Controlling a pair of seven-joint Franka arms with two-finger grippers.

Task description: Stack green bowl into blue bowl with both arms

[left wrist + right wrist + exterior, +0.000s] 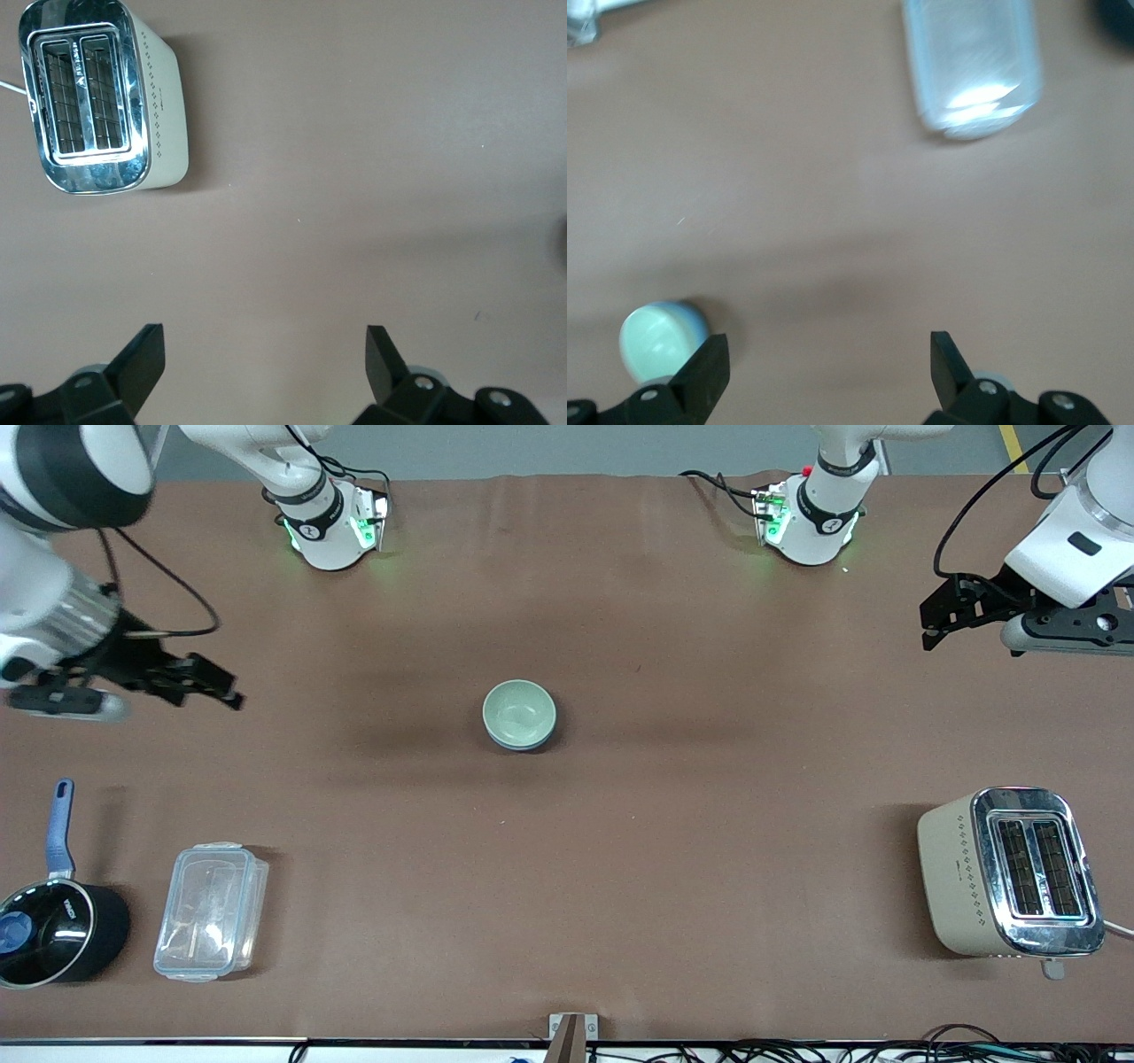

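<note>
From where I'm sitting this one looks basically done. Starting along the worktop (620,921) edge nearest the front camera: the black saucepan (53,943) sits in the corner at the right arm's end, the clear plastic container (211,911) just beside it, and the toaster (1010,872) is over at the left arm's end. None of that matters for the job.

Middle of the worktop is the good part: the green bowl (519,712) is sitting nested in the blue bowl (524,742), with only a thin blue sliver of rim peeking out underneath. So I'd call the stacking finished.

Farther back, both arms are pulled well away. The right gripper (213,684) hangs over the worktop edge at its own end, fingers (700,376) spread wide and empty. The left gripper (939,615) hovers over its end's edge, fingers (142,363) also released, nothing between them.

As far as I can judge, nothing's left besides maybe parking the arms.
</note>
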